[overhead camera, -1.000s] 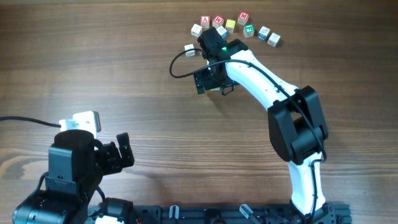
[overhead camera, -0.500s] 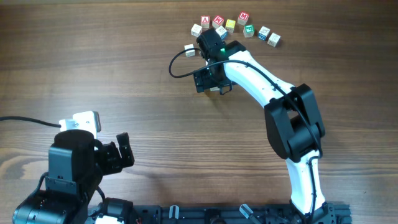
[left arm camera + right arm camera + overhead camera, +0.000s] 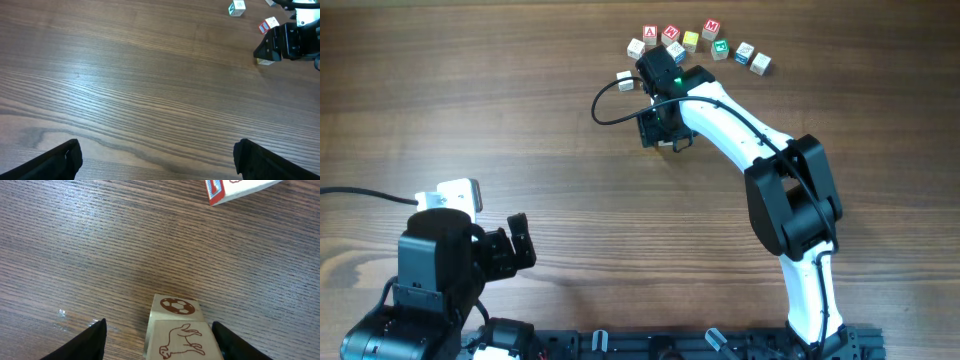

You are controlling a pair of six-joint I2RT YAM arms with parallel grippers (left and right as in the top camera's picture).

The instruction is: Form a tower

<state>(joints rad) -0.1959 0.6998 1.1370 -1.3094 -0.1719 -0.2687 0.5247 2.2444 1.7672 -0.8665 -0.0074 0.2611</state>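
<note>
A pale wooden cube (image 3: 180, 335) with a brown animal on top and a soccer ball on its far side sits on the table between the fingers of my right gripper (image 3: 159, 325). The jaws are partly closed. The right finger is at the cube's edge, and a gap remains on the left. From overhead, the right gripper (image 3: 660, 135) points down over this cube (image 3: 667, 144), just below the cube cluster. My left gripper (image 3: 157, 150) stands wide open over bare wood at the near left (image 3: 515, 245). A tower is out of view; the cubes I see lie singly.
Several loose alphabet cubes lie in a row at the back, among them red-faced (image 3: 650, 33), yellow (image 3: 691, 40) and green (image 3: 721, 47) ones. A white cube (image 3: 625, 80) lies by the right arm's black cable (image 3: 605, 105). A red-edged cube (image 3: 235, 187) lies just beyond the gripper.
The right gripper's jaws have closed in from wide open toward the cube, and the gripper has settled slightly lower over it. The left arm has not moved.
</note>
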